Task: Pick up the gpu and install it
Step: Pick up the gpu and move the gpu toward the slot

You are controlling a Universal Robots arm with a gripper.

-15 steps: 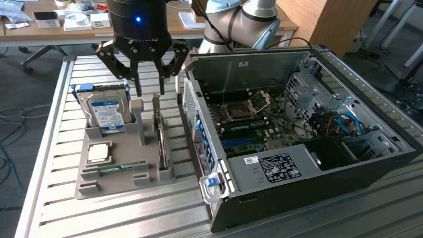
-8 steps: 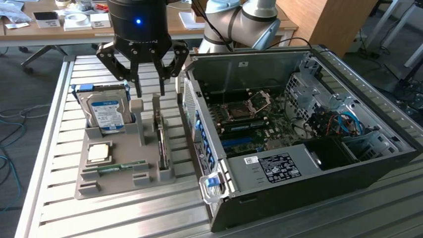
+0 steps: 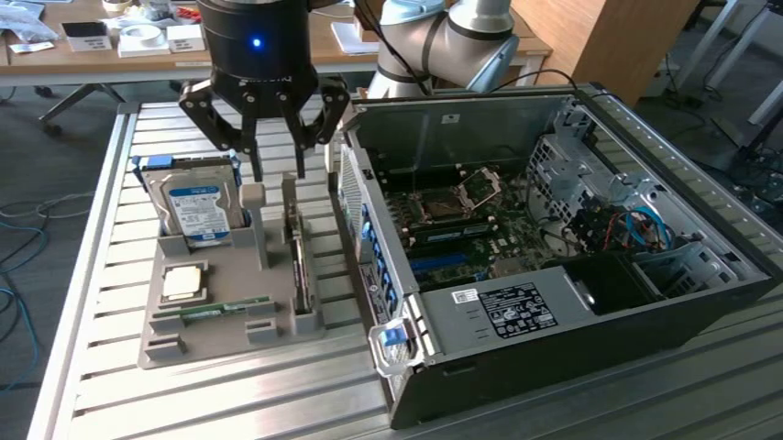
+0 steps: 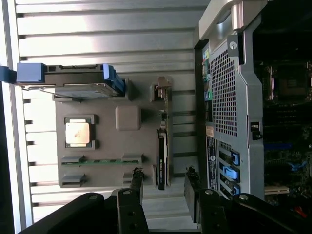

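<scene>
The gpu [image 3: 300, 249] is a thin dark card standing on its edge in a slot along the grey holder tray [image 3: 226, 341], on the side nearest the computer case. In the wrist view the gpu [image 4: 161, 157] shows edge-on as a narrow dark strip. My gripper [image 3: 279, 167] hangs open well above the card, one finger on each side of its line and not touching it. The fingertips [image 4: 137, 178] straddle the card's end in the wrist view, where my gripper [image 4: 164, 179] holds nothing.
On the tray, a silver hard drive [image 3: 196, 211] with a blue-white label stands upright, a CPU [image 3: 183, 282] lies flat, and a green RAM stick [image 3: 227, 310] stands on its long edge. The open computer case [image 3: 575, 302] lies at the exterior view's right, its motherboard [image 3: 471, 220] exposed. Everything rests on a slatted metal table [image 3: 110, 385].
</scene>
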